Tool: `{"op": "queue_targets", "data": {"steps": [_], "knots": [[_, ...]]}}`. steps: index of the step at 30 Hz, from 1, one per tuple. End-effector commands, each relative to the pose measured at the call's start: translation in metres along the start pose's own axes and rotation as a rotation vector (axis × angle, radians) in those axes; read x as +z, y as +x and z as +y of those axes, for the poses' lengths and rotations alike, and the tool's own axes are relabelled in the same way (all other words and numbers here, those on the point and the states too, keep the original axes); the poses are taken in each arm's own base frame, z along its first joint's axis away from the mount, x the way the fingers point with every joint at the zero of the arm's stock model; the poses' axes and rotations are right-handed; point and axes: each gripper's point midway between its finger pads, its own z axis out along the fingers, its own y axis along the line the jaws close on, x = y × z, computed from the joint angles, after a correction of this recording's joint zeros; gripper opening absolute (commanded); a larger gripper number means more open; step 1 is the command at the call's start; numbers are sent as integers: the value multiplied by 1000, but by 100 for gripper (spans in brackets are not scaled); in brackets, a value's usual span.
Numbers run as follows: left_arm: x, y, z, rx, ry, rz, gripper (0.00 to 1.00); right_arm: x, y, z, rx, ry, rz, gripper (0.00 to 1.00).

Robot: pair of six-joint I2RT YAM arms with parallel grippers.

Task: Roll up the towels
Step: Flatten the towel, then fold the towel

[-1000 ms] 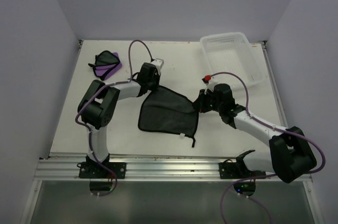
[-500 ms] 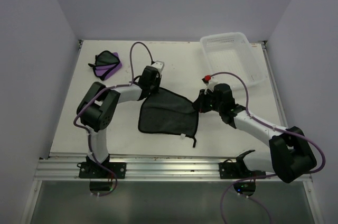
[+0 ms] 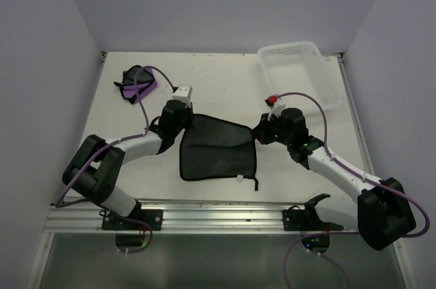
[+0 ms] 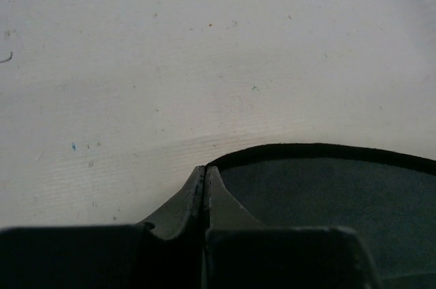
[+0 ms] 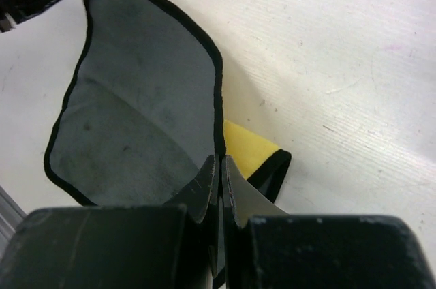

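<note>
One towel (image 3: 218,147) lies spread in the middle of the table, dark grey face up. Its yellow underside (image 5: 248,144) shows in the right wrist view. My left gripper (image 3: 184,124) is shut on its far left corner, where the black edging (image 4: 320,149) meets the closed tips (image 4: 204,170). My right gripper (image 3: 259,135) is shut on the far right corner, with the black edge pinched between its tips (image 5: 220,163). The purple towel (image 3: 138,83) lies crumpled at the far left of the table, away from both grippers.
A white perforated basket (image 3: 300,74) stands at the far right corner of the table. Grey walls close in the table on three sides. A metal rail (image 3: 218,215) with both arm bases runs along the near edge.
My left gripper has shut on the towel's corner and the left arm has swung out to the left and nearer. The towel's far edge now lies straighter between the two grippers.
</note>
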Motion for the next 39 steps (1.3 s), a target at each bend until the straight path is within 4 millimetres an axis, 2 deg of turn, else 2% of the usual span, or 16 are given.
{"op": "queue_targets", "data": {"steps": [1, 6, 7, 8, 13, 16, 24, 27, 31, 34, 39], "knots": [[-19, -33, -9, -76, 60, -163, 0, -3, -4, -7, -13, 48, -11, 0], [-44, -36, -10, -101, 105, -220, 0, -3, 5, -16, -5, 87, 8, 0], [-54, -44, -13, -109, 125, -255, 0, -3, 6, -16, -3, 91, 9, 0], [-58, -36, -10, -109, 128, -250, 0, -3, 7, -16, 7, 91, 8, 0], [-87, -32, -11, -136, 183, -302, 0, -2, 10, -17, 28, 95, 9, 0], [-97, -26, -11, -151, 201, -302, 0, -2, 12, -15, 42, 84, 15, 0], [-110, 5, -11, -176, 250, -259, 0, -6, 19, -14, 53, 79, 29, 0], [-118, 9, -12, -195, 263, -250, 0, -7, 22, -15, 58, 89, 44, 0], [-130, 3, -10, -218, 263, -269, 0, -8, 24, -15, 65, 87, 47, 0], [-134, 4, -9, -223, 262, -268, 0, -9, 25, -14, 71, 82, 49, 0], [-134, 16, -9, -224, 259, -219, 0, -8, 30, -8, 70, 48, 73, 0]]}}
